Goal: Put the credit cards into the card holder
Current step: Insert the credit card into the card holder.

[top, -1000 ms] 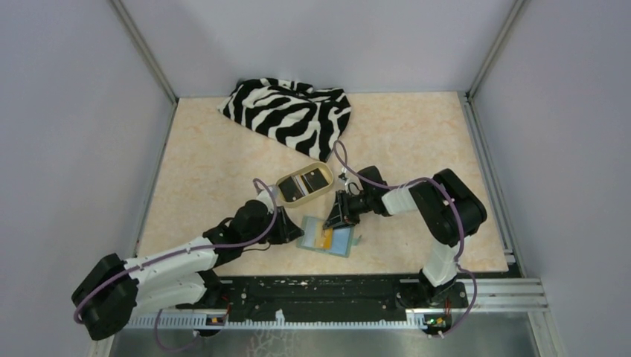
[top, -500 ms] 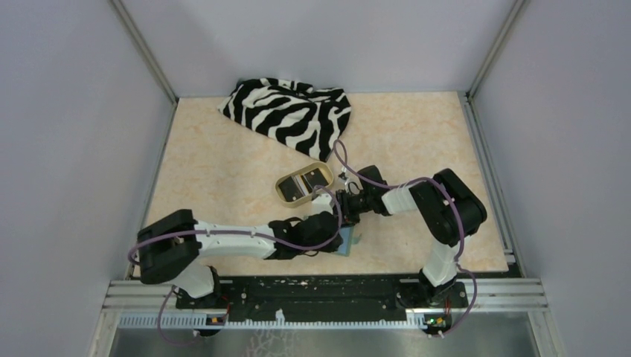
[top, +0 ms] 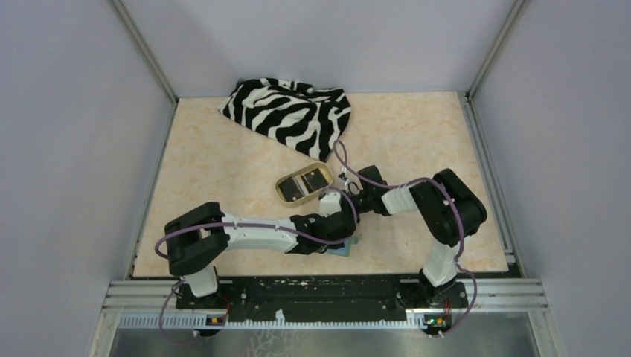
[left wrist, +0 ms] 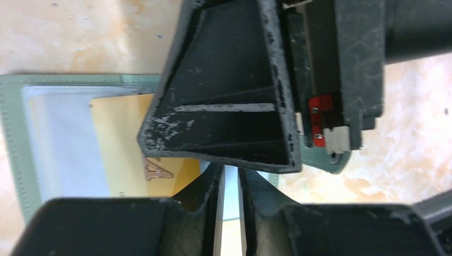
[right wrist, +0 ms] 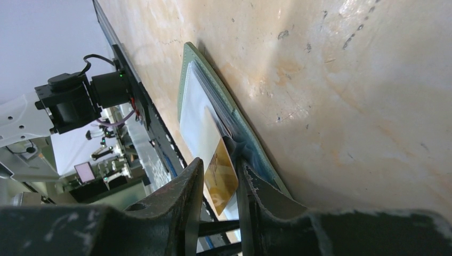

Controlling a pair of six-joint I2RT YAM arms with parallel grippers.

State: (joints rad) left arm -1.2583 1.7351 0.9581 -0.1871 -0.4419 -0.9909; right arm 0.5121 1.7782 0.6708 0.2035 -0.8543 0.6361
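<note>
One gold card (right wrist: 221, 178) sits by the right gripper (right wrist: 219, 165), against the pale lining of the open card holder (right wrist: 186, 80) at the overhead view's lower centre. The left gripper (left wrist: 230, 173) has its fingers nearly touching; whether it holds anything I cannot tell.

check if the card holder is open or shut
Open: the card holder lies spread flat, pale lining facing up, a gold card lying against it.

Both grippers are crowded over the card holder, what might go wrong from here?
The gold card looks only partly seated in the card holder; a push may buckle or jam it.
The left gripper and right gripper crowd the same spot, so they may collide or drag the holder off.
</note>
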